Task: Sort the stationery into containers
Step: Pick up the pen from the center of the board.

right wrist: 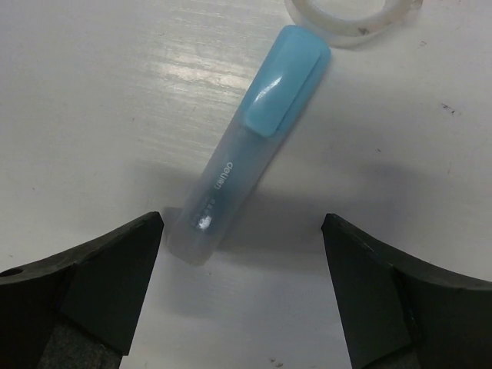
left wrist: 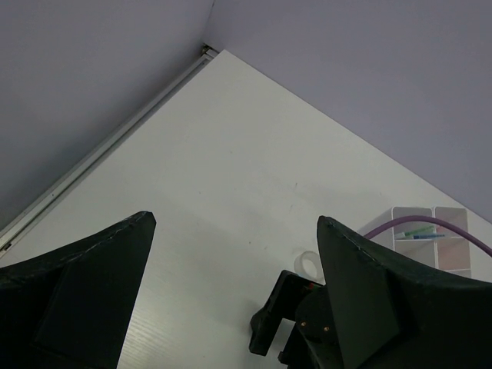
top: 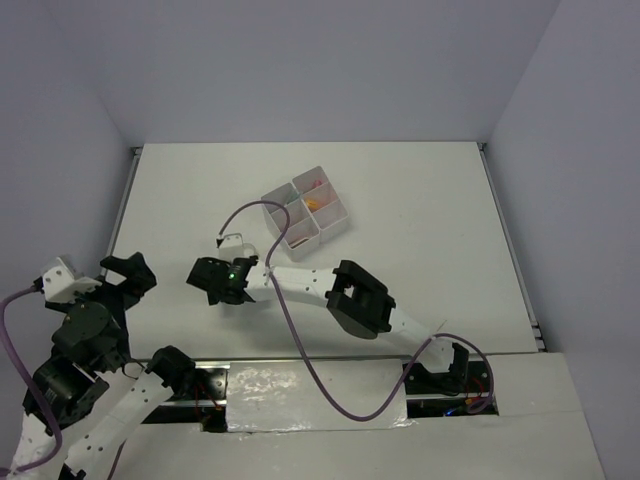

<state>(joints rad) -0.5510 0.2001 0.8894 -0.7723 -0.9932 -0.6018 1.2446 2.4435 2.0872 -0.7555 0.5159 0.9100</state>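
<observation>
The step in hand looks like the pick-up of one of the last loose pieces: the right gripper (right wrist: 242, 231) hangs low over a short highlighter with a frosted clear barrel and a pale blue cap (right wrist: 246, 154). The highlighter lies flat on the white table (top: 420, 250), left of the middle and nearer the near edge than the far one. The gripper's two dark fingers (right wrist: 100, 277) stand wide apart, one to each side of the barrel's bare end, and they grip nothing. Whether either finger touches the barrel cannot be told, though the one on the picture's left is just beside it. The cap end points away towards a thin whitish tape ring (right wrist: 350, 19), which lies just beyond it. The barrel sits aslant in the gap, so the next move probably calls for a small twist or sideways shift to centre it, a short descent, and a close across its width without nudging the ring. After that comes a carry to the white six-compartment rectangular plastic organiser (top: 304, 209), which sits around the table's middle, a little toward the far edge, and already holds coloured pieces. The left gripper (left wrist: 236, 223) hangs by the near left corner, fingers apart and empty.
</observation>
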